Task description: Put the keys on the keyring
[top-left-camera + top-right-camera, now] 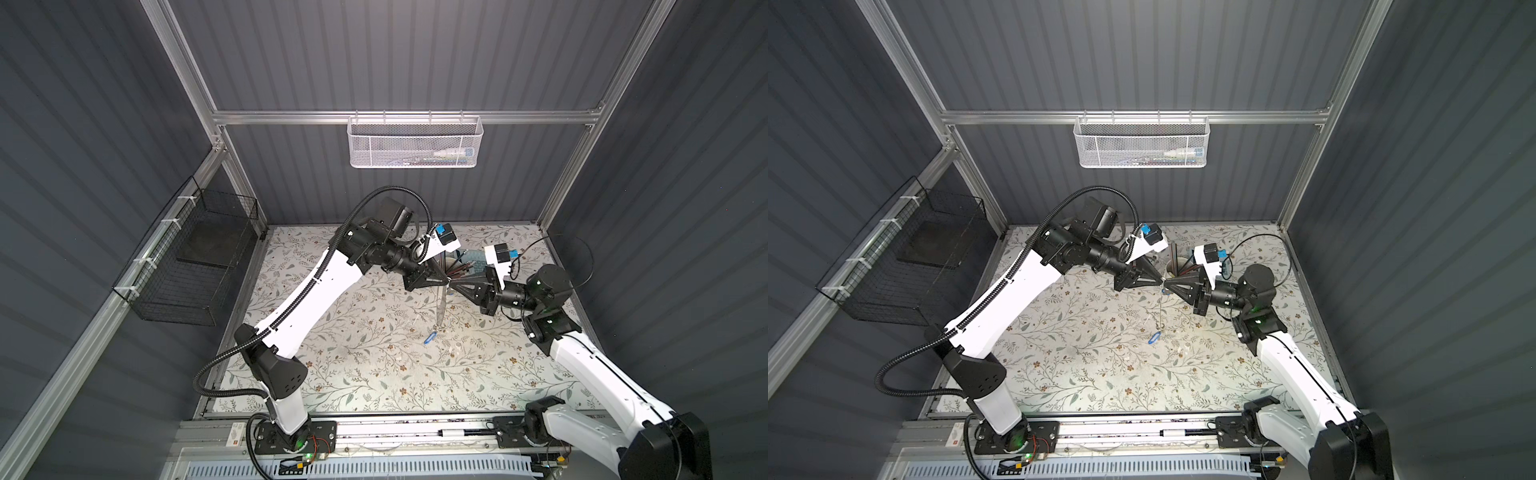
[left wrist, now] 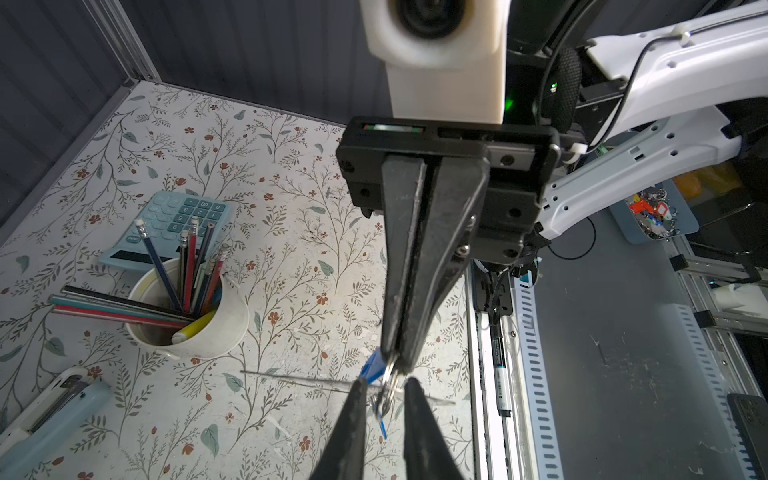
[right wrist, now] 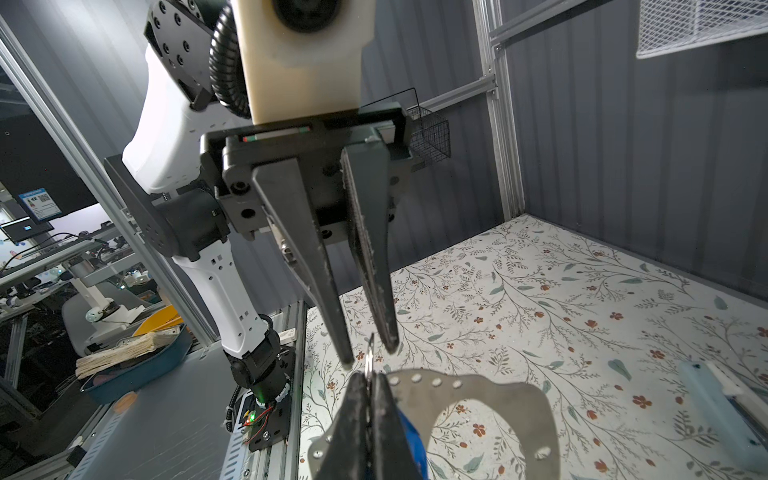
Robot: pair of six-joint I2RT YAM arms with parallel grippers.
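Both grippers meet tip to tip above the back of the table in both top views. My right gripper (image 3: 369, 380) is shut on the rim of the keyring (image 3: 498, 386), a flat grey loop with studs that hangs edge-on below it (image 1: 441, 305). A key's small metal ring (image 3: 369, 363) sticks out of its tip, and its blue tag (image 3: 409, 436) lies behind the fingers. My left gripper (image 2: 385, 384) is open, one fingertip on each side of that small ring without touching it. A second blue tag (image 1: 430, 336) shows at the keyring's lower end; whether it hangs there I cannot tell.
A white cup (image 2: 232, 316) full of pencils, a teal calculator (image 2: 166, 226) and a pale blue stapler (image 2: 50, 411) stand at the table's back right. A white mesh basket (image 1: 415, 143) hangs on the back wall and a black wire basket (image 1: 187, 266) on the left wall.
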